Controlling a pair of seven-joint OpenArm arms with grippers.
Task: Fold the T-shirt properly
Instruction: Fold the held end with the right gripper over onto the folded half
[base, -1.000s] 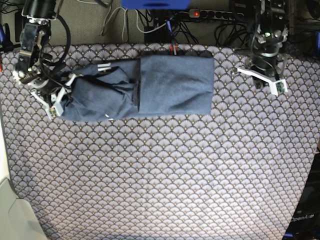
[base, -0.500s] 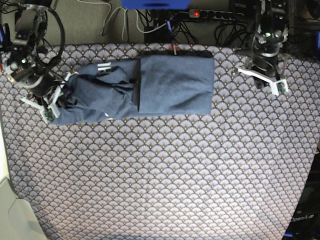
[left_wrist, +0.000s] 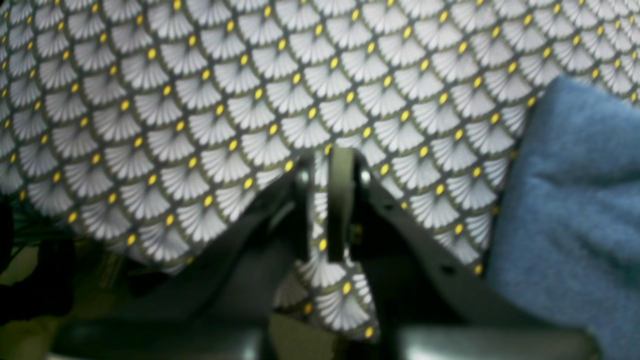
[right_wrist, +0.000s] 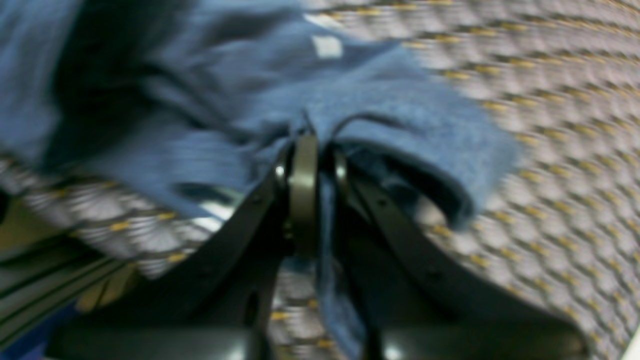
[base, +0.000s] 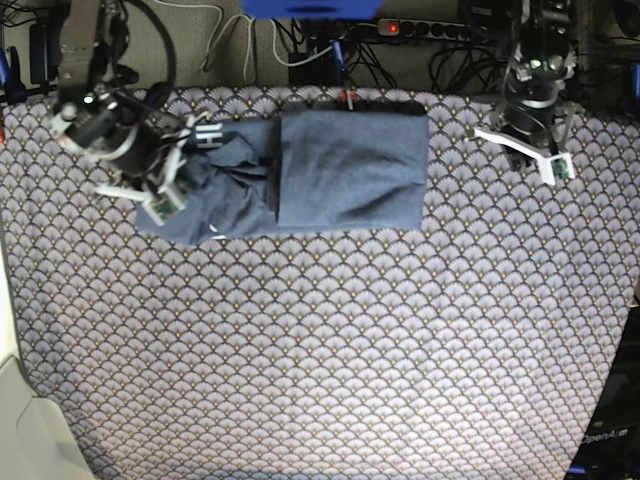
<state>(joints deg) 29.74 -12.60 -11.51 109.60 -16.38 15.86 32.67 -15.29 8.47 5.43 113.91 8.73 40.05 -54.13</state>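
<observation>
1. T-shirt (base: 352, 170): on the worktop (base: 330, 350), at the edge by the arms. Partly folded: smooth flat block on the left-hand side, loose bunched part toward the right hand, white print (base: 208, 137) showing on it.
2. Right hand (right_wrist: 320, 165): jaws closed on a pinch of the loose part. Cloth tents up around the fingertips, one flap curls over beside them, another hangs down.
3. Risk at the grip: the pinch looks narrow and mid-cloth, not clearly on an edge. Carrying it over would likely drag that flap under and leave a lump. Thin bite could also slip if pulled hard.
4. Risk past the grip: creases run between the pinch and the block. Too much pull could skew or unfold the block, since nothing pins it.
5. Left hand (left_wrist: 332, 170): jaws practically together, just a sliver between the fingertips, nothing held. It's off the block's outer side, apart from the cloth. Would want it steadying the block; if it comes in low it could rumple that edge.
6. Containers: none that I can make out, so no contents to report.
7. Beyond the worktop: loose cables (base: 222, 38). Low snag risk, I'd guess.
</observation>
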